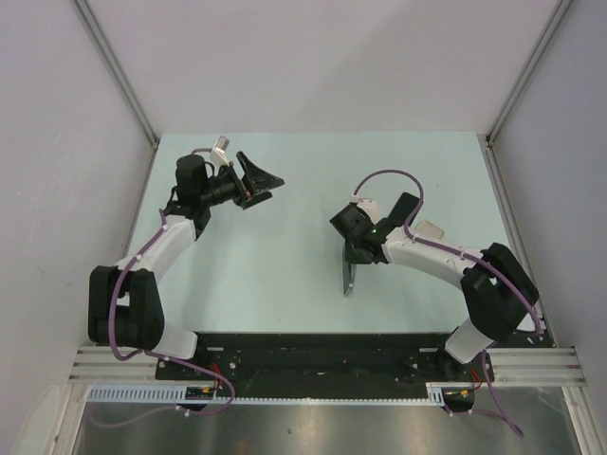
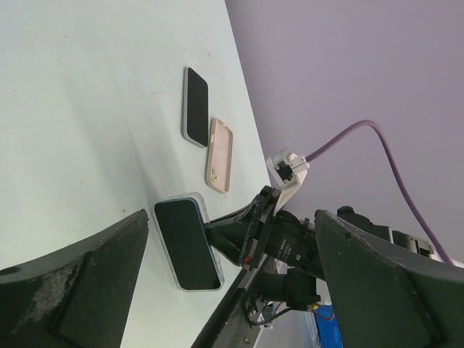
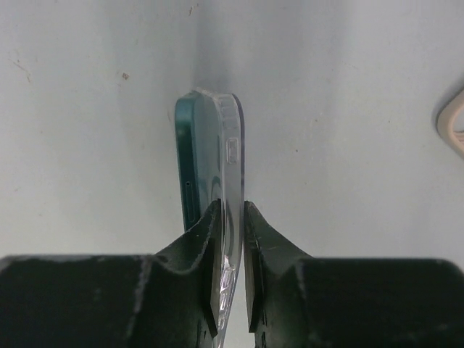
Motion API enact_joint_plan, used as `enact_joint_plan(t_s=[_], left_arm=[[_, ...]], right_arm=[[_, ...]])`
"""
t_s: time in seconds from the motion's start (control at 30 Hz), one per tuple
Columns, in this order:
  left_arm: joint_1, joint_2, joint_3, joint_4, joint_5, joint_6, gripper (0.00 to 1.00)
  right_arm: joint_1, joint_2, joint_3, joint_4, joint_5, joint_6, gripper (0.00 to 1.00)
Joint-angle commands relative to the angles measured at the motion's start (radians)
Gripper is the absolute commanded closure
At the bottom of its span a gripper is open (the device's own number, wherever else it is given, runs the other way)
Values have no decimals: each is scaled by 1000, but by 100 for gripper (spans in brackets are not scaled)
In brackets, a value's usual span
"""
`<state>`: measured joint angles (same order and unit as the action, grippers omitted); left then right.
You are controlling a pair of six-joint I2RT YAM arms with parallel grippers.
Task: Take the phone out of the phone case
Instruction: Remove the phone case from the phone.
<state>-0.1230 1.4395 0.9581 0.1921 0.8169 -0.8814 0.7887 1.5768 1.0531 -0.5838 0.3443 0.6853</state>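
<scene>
My right gripper is shut on the rim of the clear phone case and holds it on edge on the table. The teal phone sits against the case's left side, its edge standing proud of the rim. In the left wrist view the phone's dark screen faces the camera with the clear rim round it. In the top view case and phone show as one thin upright strip. My left gripper is open and empty, raised at the back left, far from the phone; its view looks across the table.
A beige empty case and a second dark-screened phone lie flat beyond the held phone, near the right wall. The beige case shows beside my right arm and at the right wrist view's edge.
</scene>
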Motion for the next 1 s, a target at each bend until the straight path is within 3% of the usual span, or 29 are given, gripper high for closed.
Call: enact_joint_plan(t_s=[0.0,0.97], left_arm=[[0,-33,53,-29,-12,59,0],[0,-45,47,-86,-10,104,0]], right_arm=[[14,84,27,-13,4,-9,80],[-36,357,-116,173,-122,-12,78]])
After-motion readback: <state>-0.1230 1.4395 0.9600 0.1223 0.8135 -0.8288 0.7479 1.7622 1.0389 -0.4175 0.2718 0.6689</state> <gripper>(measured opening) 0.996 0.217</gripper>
